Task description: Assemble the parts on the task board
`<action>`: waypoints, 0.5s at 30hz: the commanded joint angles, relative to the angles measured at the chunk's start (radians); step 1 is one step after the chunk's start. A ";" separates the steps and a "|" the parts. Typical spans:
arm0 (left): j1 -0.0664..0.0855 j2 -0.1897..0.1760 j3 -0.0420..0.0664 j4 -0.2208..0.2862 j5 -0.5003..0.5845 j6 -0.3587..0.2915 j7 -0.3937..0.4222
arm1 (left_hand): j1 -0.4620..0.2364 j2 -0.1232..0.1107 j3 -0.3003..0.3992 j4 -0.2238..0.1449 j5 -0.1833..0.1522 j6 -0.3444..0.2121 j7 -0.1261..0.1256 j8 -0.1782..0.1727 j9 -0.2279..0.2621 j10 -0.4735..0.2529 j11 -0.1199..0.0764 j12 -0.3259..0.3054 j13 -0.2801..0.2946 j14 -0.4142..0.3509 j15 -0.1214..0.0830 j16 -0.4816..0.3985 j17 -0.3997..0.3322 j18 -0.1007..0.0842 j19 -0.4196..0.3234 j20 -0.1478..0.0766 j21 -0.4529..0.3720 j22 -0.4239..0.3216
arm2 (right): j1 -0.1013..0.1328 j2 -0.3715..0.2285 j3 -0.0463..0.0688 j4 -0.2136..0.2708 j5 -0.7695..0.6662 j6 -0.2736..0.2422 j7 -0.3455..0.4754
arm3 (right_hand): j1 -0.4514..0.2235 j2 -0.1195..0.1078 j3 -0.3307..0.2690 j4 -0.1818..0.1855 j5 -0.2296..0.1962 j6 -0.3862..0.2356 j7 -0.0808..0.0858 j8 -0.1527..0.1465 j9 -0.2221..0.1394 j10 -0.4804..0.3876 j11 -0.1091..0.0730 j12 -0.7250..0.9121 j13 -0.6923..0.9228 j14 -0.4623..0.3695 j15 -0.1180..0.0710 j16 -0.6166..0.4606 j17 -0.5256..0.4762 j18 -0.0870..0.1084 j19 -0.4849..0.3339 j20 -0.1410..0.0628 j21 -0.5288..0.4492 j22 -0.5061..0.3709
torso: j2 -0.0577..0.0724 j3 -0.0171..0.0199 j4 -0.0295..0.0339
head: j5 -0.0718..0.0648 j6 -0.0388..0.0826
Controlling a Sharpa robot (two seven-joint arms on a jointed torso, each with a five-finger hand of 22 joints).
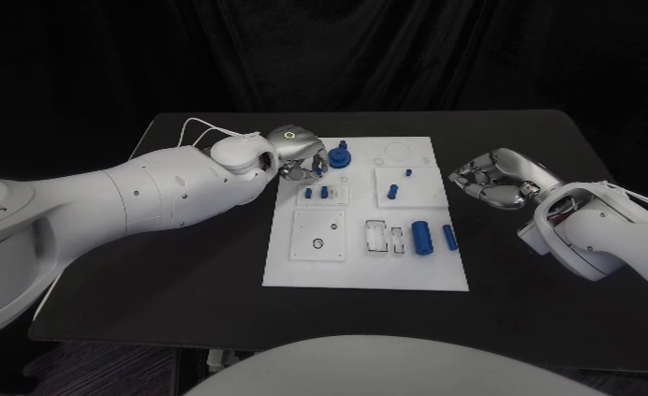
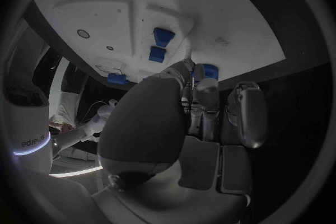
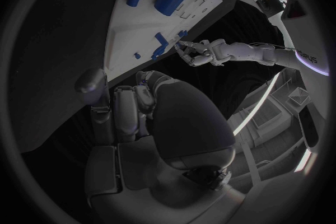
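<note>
My left hand at upper-left corner of task board, fingers touching blue part, grip unclear tbh. Right hand curled, holding nothing, right of board.

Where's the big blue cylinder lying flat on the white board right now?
In the head view, the large blue cylinder lies near the white task board's front right, between clear slots and a thinner blue rod.

You saw little readable text | left wrist view: faint lettering on the white arm above its glowing band, too blurred to spell out | right wrist view: similar marking on the far white arm, equally unreadable
</note>
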 commanded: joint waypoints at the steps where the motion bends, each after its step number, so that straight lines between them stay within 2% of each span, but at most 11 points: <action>1: -0.004 0.007 0.001 -0.003 -0.001 0.008 0.004 | -0.007 -0.001 0.005 0.001 -0.007 0.008 0.000 -0.001 -0.001 0.004 0.004 -0.003 -0.001 -0.007 0.002 -0.004 -0.001 -0.001 -0.006 -0.001 -0.003 0.184 | -0.003 0.000 0.001 0.001 -0.002 0.004 -0.013 | -0.003 -0.004 0.005 0.000 0.006 0.000 0.003 -0.001 0.001 -0.004 0.002 -0.003 -0.001 0.004 -0.001 -0.006 0.025 0.012 0.000 0.000 -0.007 0.112 | 0.000 -0.0002 0.0000 | 0.001 0.000; 15: -0.010 0.016 0.001 -0.008 -0.001 0.013 0.005 | -0.008 -0.001 0.006 0.001 -0.007 0.008 0.001 -0.002 -0.001 0.006 0.005 -0.007 -0.002 -0.013 0.003 -0.012 -0.012 0.000 -0.010 0.000 -0.010 0.182 | -0.004 -0.005 0.001 0.004 -0.002 0.004 -0.013 | -0.003 -0.004 0.006 0.000 0.006 0.000 0.003 -0.001 0.001 -0.003 0.002 -0.002 0.000 0.004 -0.001 -0.006 0.026 0.012 0.000 0.000 -0.006 0.113 | 0.000 0.0001 -0.0002 | -0.003 0.000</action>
